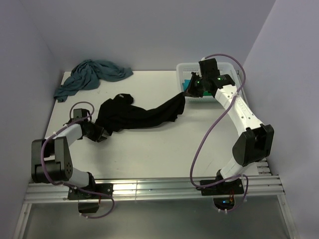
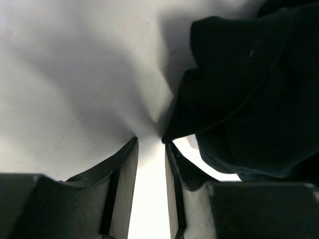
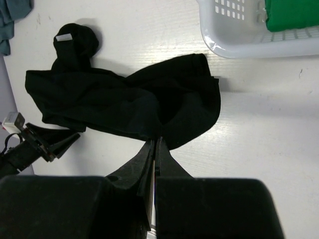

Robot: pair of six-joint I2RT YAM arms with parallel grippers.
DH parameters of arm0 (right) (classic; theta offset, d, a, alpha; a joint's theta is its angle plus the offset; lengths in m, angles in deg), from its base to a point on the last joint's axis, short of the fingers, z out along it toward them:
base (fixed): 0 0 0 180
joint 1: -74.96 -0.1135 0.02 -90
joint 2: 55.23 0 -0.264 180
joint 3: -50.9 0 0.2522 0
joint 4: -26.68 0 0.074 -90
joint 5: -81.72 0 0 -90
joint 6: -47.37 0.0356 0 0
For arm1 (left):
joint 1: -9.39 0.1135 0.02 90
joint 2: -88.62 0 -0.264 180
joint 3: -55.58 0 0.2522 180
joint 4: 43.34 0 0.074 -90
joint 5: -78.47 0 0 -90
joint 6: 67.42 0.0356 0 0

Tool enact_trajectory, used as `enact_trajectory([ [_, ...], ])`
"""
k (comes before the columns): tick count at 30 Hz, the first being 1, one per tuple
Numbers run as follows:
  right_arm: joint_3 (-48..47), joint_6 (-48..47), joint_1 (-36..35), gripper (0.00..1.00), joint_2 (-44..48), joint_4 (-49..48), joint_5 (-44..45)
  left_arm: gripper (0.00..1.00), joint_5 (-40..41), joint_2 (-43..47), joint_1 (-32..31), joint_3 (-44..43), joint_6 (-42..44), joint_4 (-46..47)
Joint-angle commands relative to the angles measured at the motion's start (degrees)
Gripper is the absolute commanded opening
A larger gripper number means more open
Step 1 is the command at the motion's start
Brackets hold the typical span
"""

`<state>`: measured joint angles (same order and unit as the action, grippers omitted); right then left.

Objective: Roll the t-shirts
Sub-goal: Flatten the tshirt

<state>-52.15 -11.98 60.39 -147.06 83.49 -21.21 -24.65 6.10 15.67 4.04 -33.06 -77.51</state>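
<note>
Because the black t-shirt (image 1: 139, 115) is limp and light, bunched across the table (image 1: 149, 154), its edges look the best holds; the right gripper (image 3: 156, 143) pinches one end, the left gripper (image 2: 151, 141) stands slightly parted beside the other.

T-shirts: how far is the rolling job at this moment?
A teal and a green t-shirt are already rolled in the white basket. In hand: the black t-shirt lies bunched across the table, one end pinched by the right gripper; the left gripper is open beside the other end. Remaining: the crumpled grey-teal t-shirt.
</note>
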Motion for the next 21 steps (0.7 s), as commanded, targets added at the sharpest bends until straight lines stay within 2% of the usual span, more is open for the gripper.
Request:
enact_trajectory([
  [1, -1.06, 0.63, 0.51, 0.0, 0.16, -2.44, -1.48, 0.34, 1.96, -1.93, -0.66, -3.52, 1.93, 1.68],
  [9, 0.17, 0.72, 0.51, 0.0, 0.69, -3.05, -2.89, 0.45, 3.63, -3.44, -1.36, -6.61, 3.25, 2.82],
  [11, 0.18, 0.72, 0.51, 0.0, 0.69, -3.06, -2.89, 0.44, 3.98, -4.84, -1.97, -7.13, 3.52, 2.83],
  [16, -0.18, 0.64, 0.59, 0.0, 0.51, -2.97, -2.89, 0.35, 4.25, -9.14, -3.91, -8.36, 2.91, 3.44],
  [18, -0.18, 0.64, 0.68, 0.0, 0.51, -2.88, -2.8, 0.28, 4.16, -10.11, -5.05, -8.71, 2.29, 4.23],
  [20, -0.09, 0.63, 0.68, 0.0, 0.51, -2.79, -2.54, 0.17, 4.6, -10.82, -5.75, -10.03, 2.11, 4.06],
  [21, 0.0, 0.46, 0.68, 0.0, 0.6, -2.79, -2.45, 0.0, 4.77, -11.6, -5.67, -10.64, 2.2, 3.1],
])
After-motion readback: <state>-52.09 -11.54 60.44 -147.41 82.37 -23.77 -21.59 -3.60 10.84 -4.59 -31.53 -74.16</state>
